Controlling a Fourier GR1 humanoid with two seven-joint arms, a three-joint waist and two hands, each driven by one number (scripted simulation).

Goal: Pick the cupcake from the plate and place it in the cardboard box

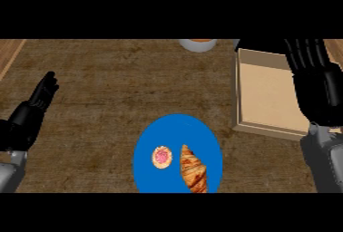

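The cupcake (161, 157) lies on the plate (175, 129), well apart from the open-fingered right hand (320, 86).

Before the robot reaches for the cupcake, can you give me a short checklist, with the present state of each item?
1. Cupcake sits on the blue plate: ok.
2. Croissant lies right beside the cupcake and could be bumped: not ok.
3. Cardboard box is open, its visible floor bare: ok.
4. Right hand holds nothing, fingers straight, but hangs over the box's right side, away from the plate: not ok.
5. Left hand rests open at the left edge, out of the way: ok.
6. Whether the cupcake touches the croissant: it does not.
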